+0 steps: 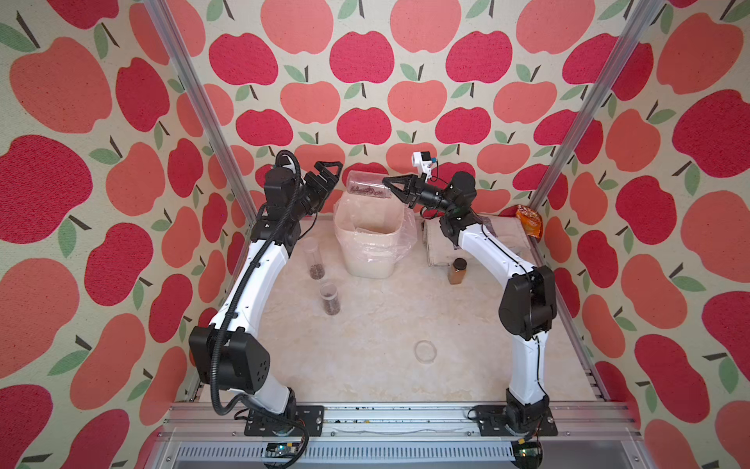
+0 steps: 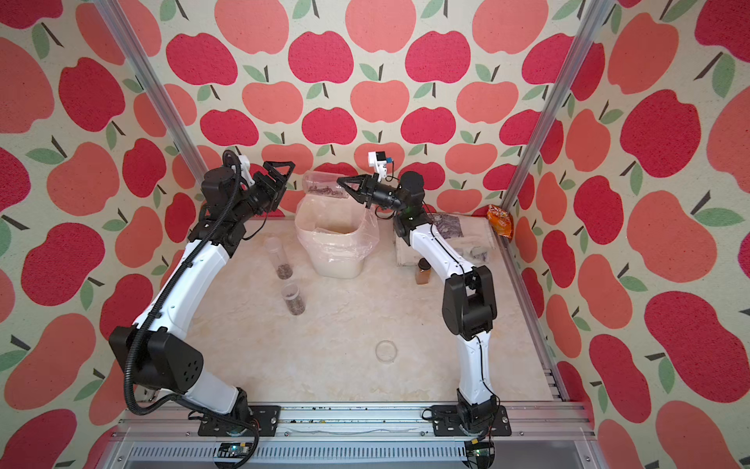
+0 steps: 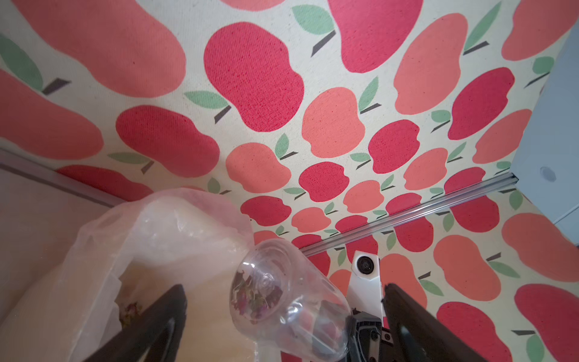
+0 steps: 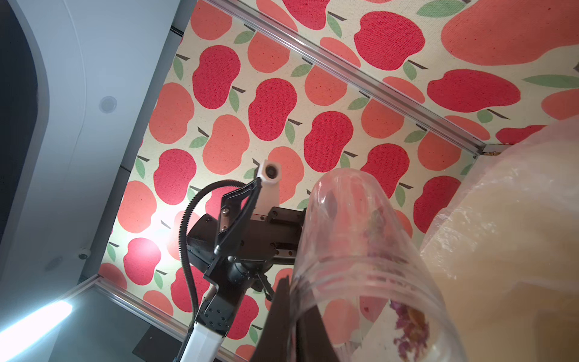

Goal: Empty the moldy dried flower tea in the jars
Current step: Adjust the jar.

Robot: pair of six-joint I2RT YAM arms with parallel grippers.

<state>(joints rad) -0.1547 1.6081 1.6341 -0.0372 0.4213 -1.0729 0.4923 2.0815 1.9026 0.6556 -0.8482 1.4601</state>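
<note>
right gripper (image 1: 389, 187) is clamped on the mouth end of a clear cylindrical jar (image 1: 367, 187), upper centre in both top views, hanging over the white bin with a clear plastic liner (image 1: 367, 264). the lid is off.

the jar's long axis runs near level, left-right across the frame. its closed base points at the left gripper (image 1: 335, 178) and its open mouth sits at the right gripper's end, over the bin's right-hand side.

dark brown dried flower tea (image 3: 250, 297) lies strewn along the jar's lower wall, with some near the mouth in the right wrist view. i'd say most of the pour is yet to do.

the move turns on that axis: you need the mouth lower than the base, so the left gripper is to take the base. keep the mouth inside the rim, as it looks close to the edge.

left gripper is spread wide and empty, near the jar's base, not touching.

a tall clear jar (image 1: 314, 260) and a shorter clear jar (image 1: 329, 298) stand left of the bin with tea in them. i can't tell if their lids are on. a loose clear round lid (image 1: 425, 351) lies lower centre.
</note>
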